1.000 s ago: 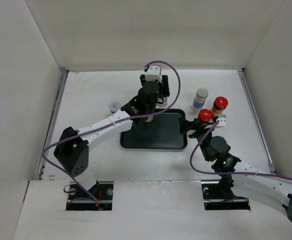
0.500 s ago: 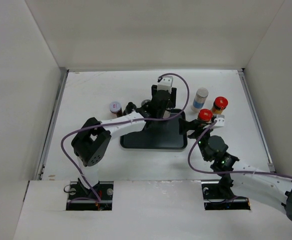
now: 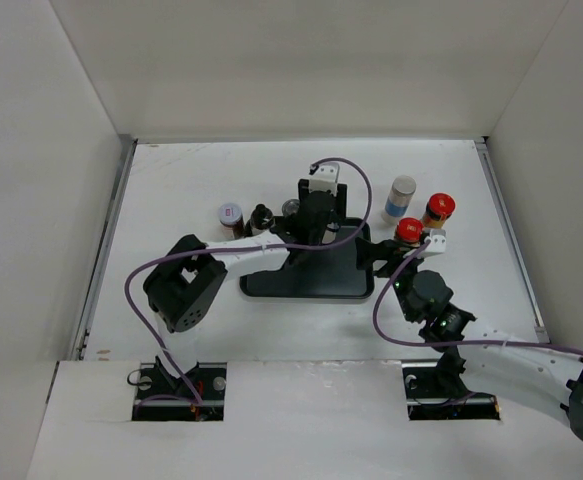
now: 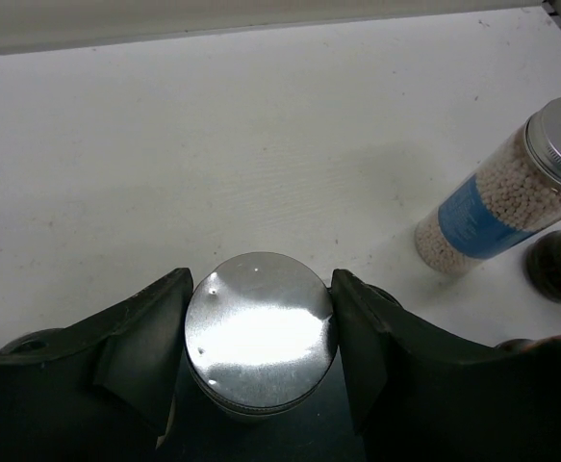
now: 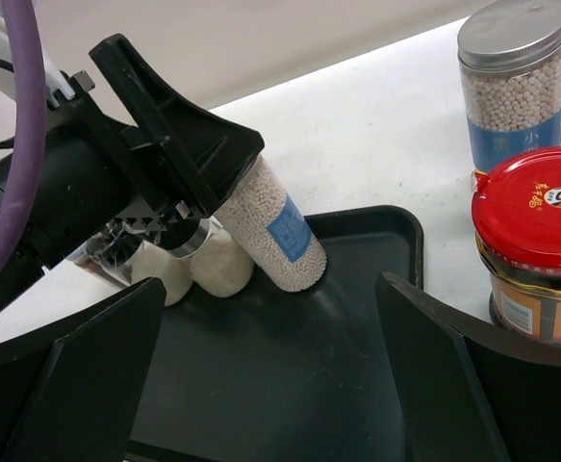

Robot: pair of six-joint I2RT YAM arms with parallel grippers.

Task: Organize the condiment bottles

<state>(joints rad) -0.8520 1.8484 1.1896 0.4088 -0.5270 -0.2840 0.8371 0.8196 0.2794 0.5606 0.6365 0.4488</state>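
My left gripper (image 4: 259, 318) is shut on a silver-capped pale jar (image 4: 259, 332). In the right wrist view this jar (image 5: 280, 226) has a blue label and leans, its base on the black tray (image 5: 357, 318). Two pale jars (image 5: 220, 266) stand behind it on the tray. In the top view the left gripper (image 3: 318, 222) is over the tray's back edge. My right gripper (image 5: 270, 385) is open and empty at the tray's right side. A blue-labelled jar (image 3: 401, 197) and two red-capped jars (image 3: 439, 208) (image 3: 408, 231) stand right of the tray.
A white-capped brown jar (image 3: 230, 215) and a black-capped jar (image 3: 261, 215) stand left of the left gripper, at the tray's back-left corner. White walls enclose the table on three sides. The nearest red-capped jar (image 5: 538, 241) is close beside my right gripper's right finger.
The left arm swung right and drew back, bringing the held jar down onto the back of the tray. The black-capped jar is now uncovered. The right arm barely moved.
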